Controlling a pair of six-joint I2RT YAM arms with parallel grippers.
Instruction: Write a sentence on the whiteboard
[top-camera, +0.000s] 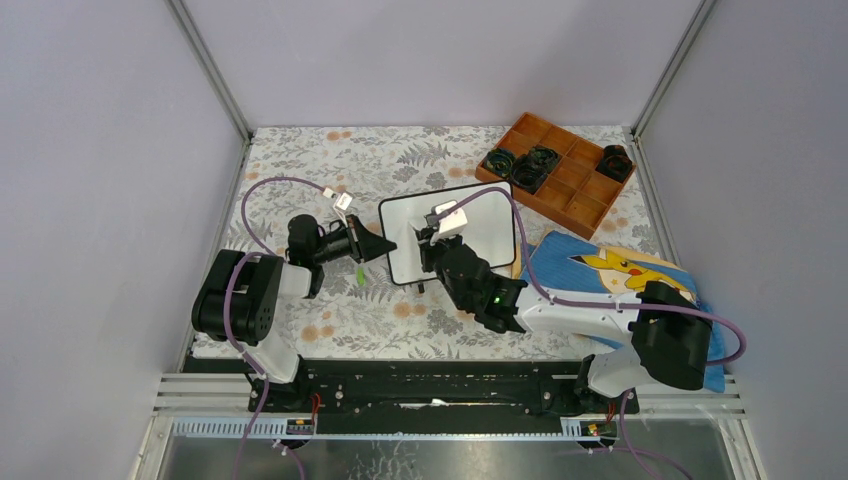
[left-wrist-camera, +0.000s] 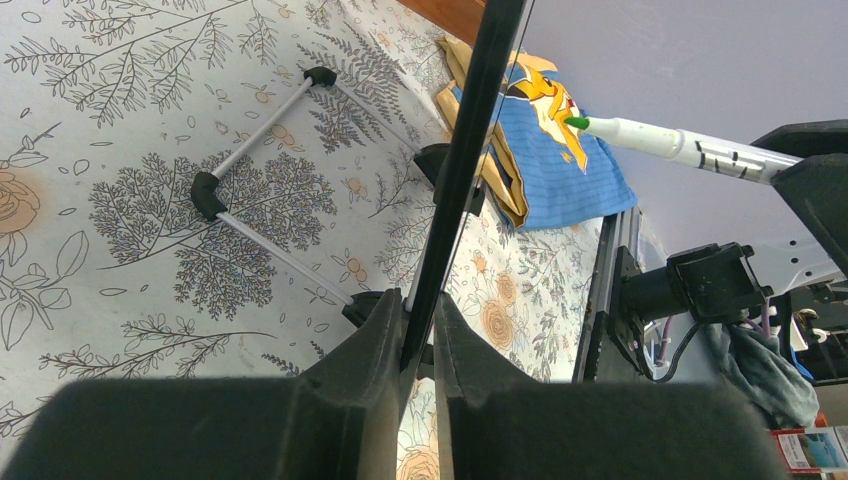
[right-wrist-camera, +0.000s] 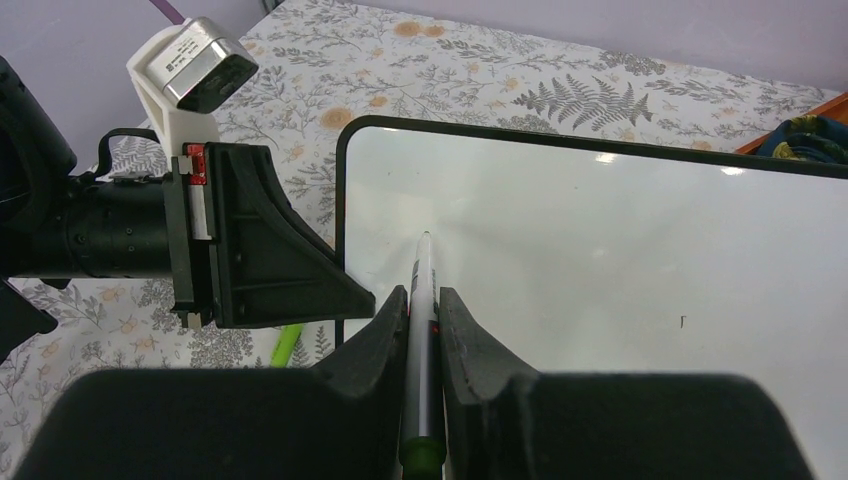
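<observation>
Evidently the small rectangular whiteboard with its thin black frame (top-camera: 490, 225) stands tilted near the middle of the floral-patterned table (top-camera: 330, 160), its white face blank apart from a tiny speck. It looks light, thin and stiff, with a slick face that would likely slide or tip under pen pressure, so the frame edge is the sensible place to hold it. The left end effector (left-wrist-camera: 418, 322) does just that, closed narrowly on the board's left edge (seen edge-on from the left wrist). The right end effector (right-wrist-camera: 423, 312) is clamped on a slim white marker with a green tip (right-wrist-camera: 425, 262), which sits at or just off the face's upper left; I cannot confirm contact.
</observation>
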